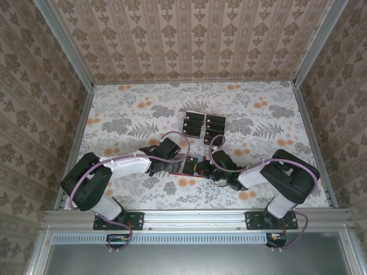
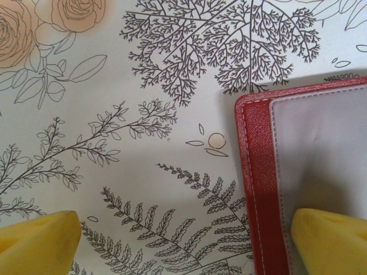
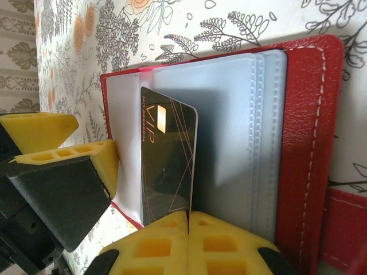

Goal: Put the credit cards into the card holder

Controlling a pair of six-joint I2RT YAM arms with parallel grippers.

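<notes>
**A:** How does the red leather-like folding wallet (image 3: 304, 143) look?

**B:** It lies open on the flower-printed bench (image 2: 143, 86). White stitching runs round its edge, and greyish clear pockets overlap inside. In the right wrist view it takes up the centre and right of the frame.

**A:** And the cards?

**B:** One thin black rectangular card (image 3: 169, 166), marked VIP, stands against the left pocket at centre-left. Its lower end runs into the right tool (image 3: 188, 226), whose yellow pads are pressed together on it. The other black cards (image 1: 194, 126) sit in two columns at upper centre of the top view, apart from the wallet.

**A:** Anything crowding it?

**B:** The left tool (image 2: 184, 232), spread wide and gripping nothing. One finger is over the wallet's clear pocket at lower right of its own view, the other over bare bench. In the right wrist view it sits just beside the card.
</notes>
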